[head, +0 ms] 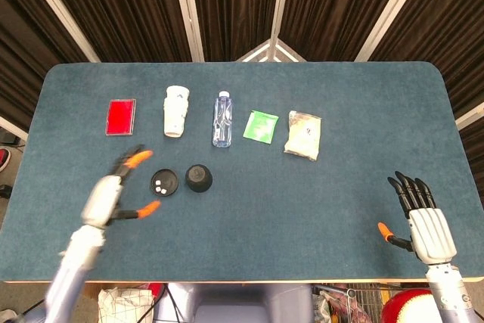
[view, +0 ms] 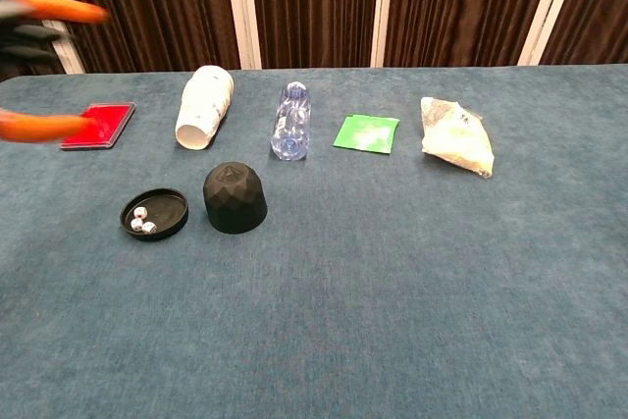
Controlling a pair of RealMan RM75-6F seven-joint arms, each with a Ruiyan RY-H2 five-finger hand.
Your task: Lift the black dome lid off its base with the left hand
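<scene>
Left of the clear plastic bottle (head: 221, 118) lie a white paper cup (head: 175, 110) and red card (head: 121, 116); right, a green packet (head: 261, 125) and pale snack bag (head: 303, 135).

Silver left hand (head: 106, 198), right hand (head: 423, 221): black fingers, orange tips.

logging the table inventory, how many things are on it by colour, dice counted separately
black: 2, dome lid and round base
white: 4, paper cup and 3 dice
red: 1, flat card
green: 1, packet
clear: 1, bottle
pale yellow: 1, bag
total: 10
</scene>
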